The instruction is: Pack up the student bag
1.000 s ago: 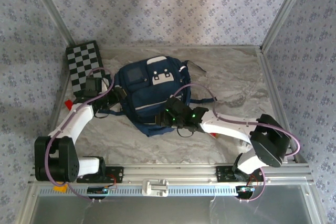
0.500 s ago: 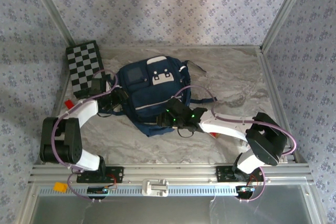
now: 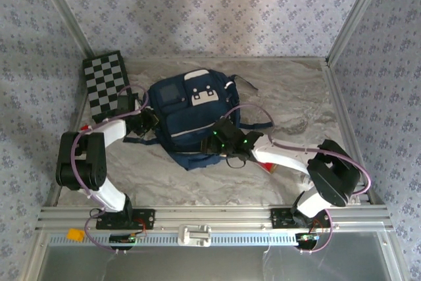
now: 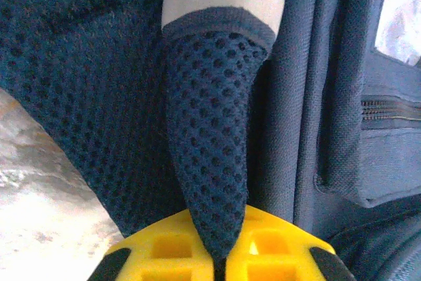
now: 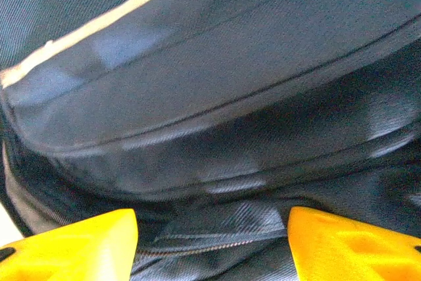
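Note:
The student bag, navy blue with white patches, lies in the middle of the marble table. My left gripper is at the bag's left side, shut on a fold of its mesh side pocket; the mesh tapers down into the seam between the yellow fingers. My right gripper rests on the bag's near right side. Its yellow jaws stand open, with dark fabric and a zipper lying between the fingertips. Neither jaw presses on the cloth.
A black-and-white checkerboard lies at the far left. A small red thing sits by the left wall, and another red thing shows under the right arm. Metal posts and patterned walls close in the sides and back.
My left gripper has shut on the mesh pocket, and the left arm's elbow has swung up and back. The right arm has crept slightly to the right.

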Action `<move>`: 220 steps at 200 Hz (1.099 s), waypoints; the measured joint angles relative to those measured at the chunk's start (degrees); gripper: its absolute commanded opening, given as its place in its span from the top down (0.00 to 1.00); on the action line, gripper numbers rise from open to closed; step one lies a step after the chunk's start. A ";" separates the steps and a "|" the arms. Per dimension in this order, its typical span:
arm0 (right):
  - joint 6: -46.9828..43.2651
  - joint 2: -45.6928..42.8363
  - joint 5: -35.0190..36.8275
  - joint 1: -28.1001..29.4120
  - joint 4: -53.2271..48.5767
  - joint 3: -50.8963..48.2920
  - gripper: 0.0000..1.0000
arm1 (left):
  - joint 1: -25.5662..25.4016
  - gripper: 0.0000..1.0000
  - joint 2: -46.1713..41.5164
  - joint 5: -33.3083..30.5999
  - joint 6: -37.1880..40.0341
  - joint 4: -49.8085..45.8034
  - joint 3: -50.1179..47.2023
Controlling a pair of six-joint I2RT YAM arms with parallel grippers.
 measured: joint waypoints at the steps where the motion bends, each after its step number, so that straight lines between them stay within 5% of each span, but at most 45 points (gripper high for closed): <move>1: -0.07 0.02 0.02 -0.11 0.00 0.00 0.35 | 0.00 1.00 -0.07 0.11 -0.15 0.04 -0.07; 59: -9.44 6.25 1.16 -12.39 -6.03 7.87 0.28 | -7.32 1.00 -9.44 -2.03 -8.37 1.53 -5.88; 102: -12.39 4.52 6.32 -13.94 -11.21 11.45 0.22 | -12.41 1.00 -13.57 -6.32 -14.73 0.70 -7.61; 166: -13.25 -5.66 15.13 -0.52 -22.12 12.55 0.18 | -18.12 1.00 -17.49 -12.63 -22.12 -1.75 -8.37; 220: -9.01 -3.48 16.96 13.31 -24.13 14.14 0.28 | -20.11 1.00 -22.14 -13.90 -26.38 -2.56 -10.34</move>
